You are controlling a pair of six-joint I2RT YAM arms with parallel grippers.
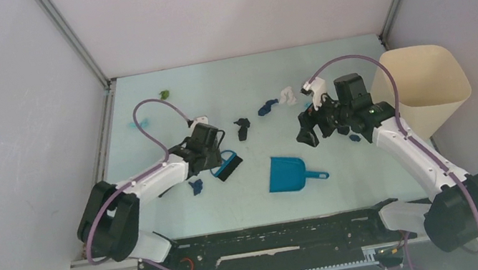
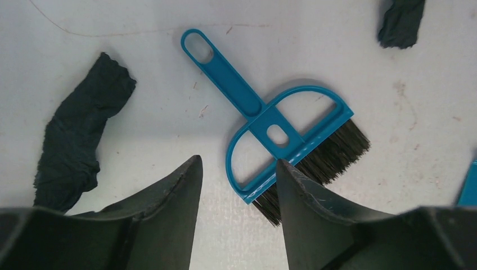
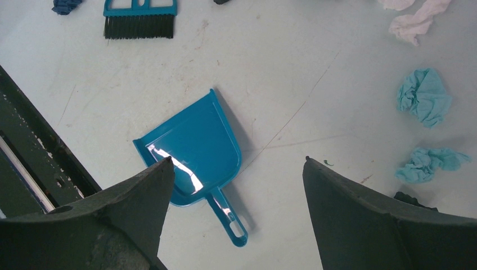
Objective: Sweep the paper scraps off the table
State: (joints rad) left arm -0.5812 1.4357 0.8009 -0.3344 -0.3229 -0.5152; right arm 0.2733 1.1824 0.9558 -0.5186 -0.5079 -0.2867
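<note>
Paper scraps [image 1: 265, 109] lie scattered on the desk [image 1: 326, 63], outside the one dustpan [image 1: 287, 173] and the one bin [image 1: 456, 82]; left hand [image 2: 236, 163] is half open and right hand [image 3: 236, 160] gapes wide.

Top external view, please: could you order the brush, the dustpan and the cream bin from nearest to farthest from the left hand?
1. Brush, right at the left hand, left of centre.
2. Dustpan, mid-table, further to the right.
3. Cream bin, at the far right edge.
</note>
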